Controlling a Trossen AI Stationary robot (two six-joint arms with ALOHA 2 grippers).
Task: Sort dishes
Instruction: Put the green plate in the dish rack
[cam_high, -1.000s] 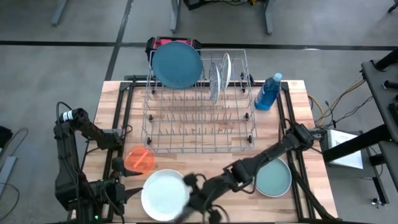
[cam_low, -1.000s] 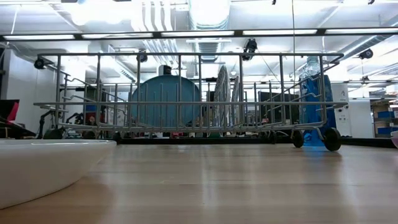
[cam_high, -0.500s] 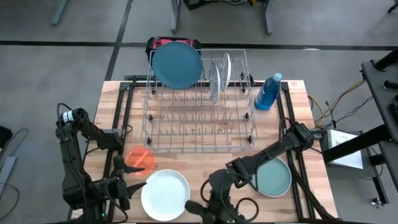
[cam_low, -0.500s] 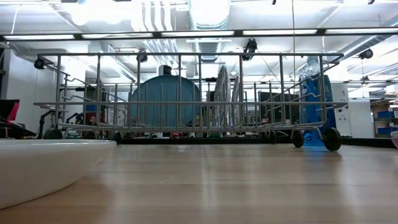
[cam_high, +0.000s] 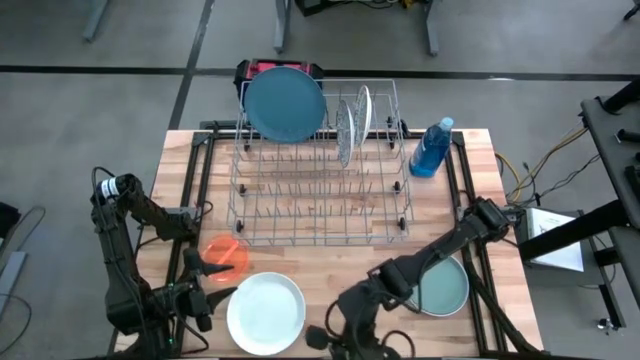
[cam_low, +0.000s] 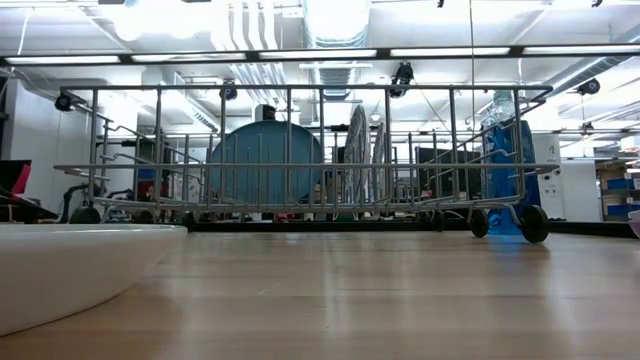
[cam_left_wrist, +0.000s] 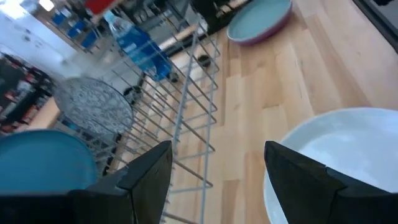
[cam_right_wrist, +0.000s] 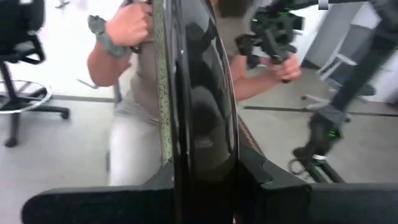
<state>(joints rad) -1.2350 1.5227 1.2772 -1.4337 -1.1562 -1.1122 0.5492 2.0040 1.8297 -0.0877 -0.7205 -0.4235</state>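
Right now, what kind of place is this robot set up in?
Most likely a robotics lab or workshop, not a kitchen. The wire rack stands on a wooden workbench over a bare concrete floor, the low view shows ceiling strip lights and exposed ducts, and a person gripping control handles shows behind the table.

- Large blue plate (cam_high: 284, 103) stands on edge in the rack at 11 o'clock.
- Patterned plate (cam_high: 345, 128) and white plate (cam_high: 364, 110) stand upright beside it.
- Small orange plate (cam_high: 223, 256), white dish (cam_high: 265, 313) and teal-green plate (cam_high: 443, 285) lie flat, 7 to 5 o'clock.
- Black plate (cam_right_wrist: 202, 106), on edge, sits between the right gripper's fingers.
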